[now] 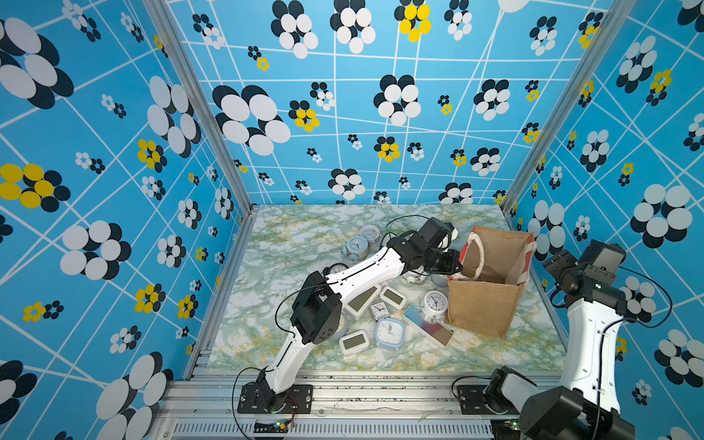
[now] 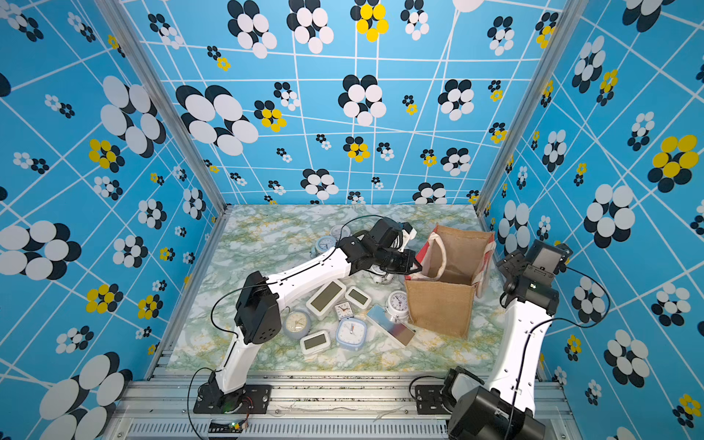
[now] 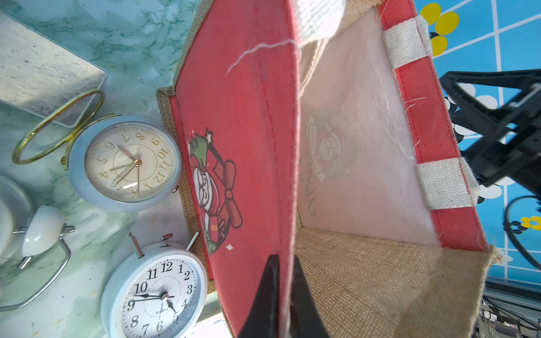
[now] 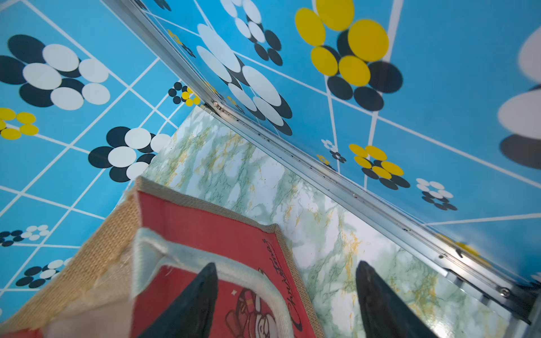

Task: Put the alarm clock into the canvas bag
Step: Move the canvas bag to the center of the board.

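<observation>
The left gripper (image 3: 285, 260) is clamped on the top edge of a red side panel of the canvas bag (image 3: 240, 117), one finger outside and one inside. The right gripper (image 4: 286, 263) hangs with its jaws spread wide, gripping nothing. One finger (image 4: 193, 301) is over the opposite red panel and its white handle (image 4: 248, 272), the other over the table (image 4: 322, 234). In both top views the canvas bag (image 1: 480, 312) (image 2: 438, 308) stands upright, mouth open, near the table's right edge. The alarm clocks lie outside it on the table: a white twin-bell clock (image 1: 435, 303) just beside its burlap front, a blue-rimmed clock (image 3: 126, 164) close against the gripped side, others around the left arm (image 1: 362, 274)
</observation>
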